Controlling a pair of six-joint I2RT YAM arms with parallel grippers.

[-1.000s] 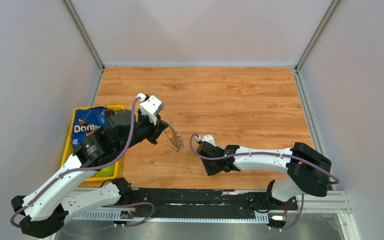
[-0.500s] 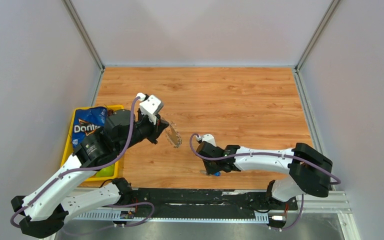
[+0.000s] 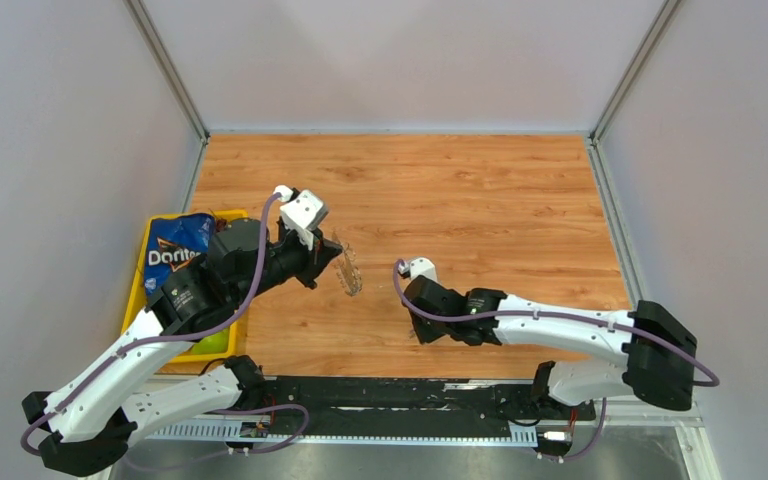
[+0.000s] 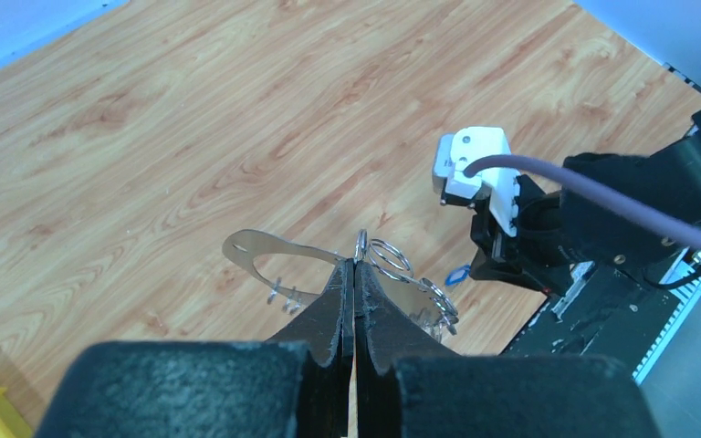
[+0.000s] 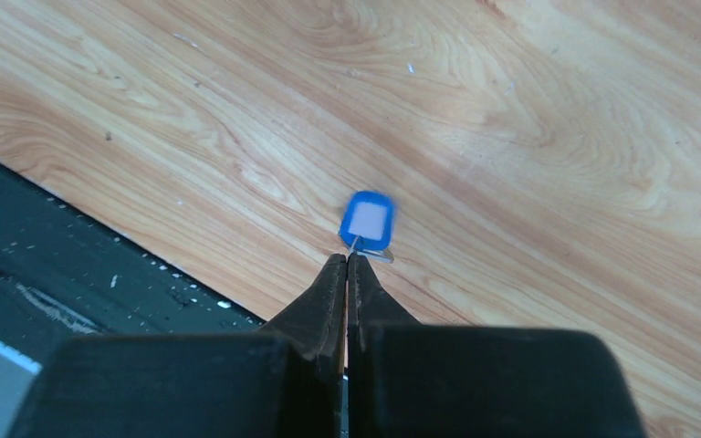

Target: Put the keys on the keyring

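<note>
My left gripper (image 3: pixel 332 262) is shut on the keyring (image 3: pixel 349 270) and holds it above the table, left of centre. In the left wrist view the fingers (image 4: pixel 340 297) pinch the thin silver hoop (image 4: pixel 254 248), with small silver rings fringing its right side. My right gripper (image 3: pixel 428 336) is low near the table's front edge, to the right of the ring. In the right wrist view it (image 5: pixel 347 261) is shut on the silver part of the key, and the blue head (image 5: pixel 368 221) sticks out past the tips. The key (image 4: pixel 457 274) also shows in the left wrist view.
A yellow tray (image 3: pixel 132 300) at the left edge holds a blue Doritos bag (image 3: pixel 175 250) and something green (image 3: pixel 210 345). A black rail (image 3: pixel 380 392) runs along the near edge just behind my right gripper. Grey walls close in the wooden table (image 3: pixel 460 190).
The keyring has turned edge-on to the top camera. My right arm has stretched and its wrist has shifted slightly right and away from the front edge, with the key.
</note>
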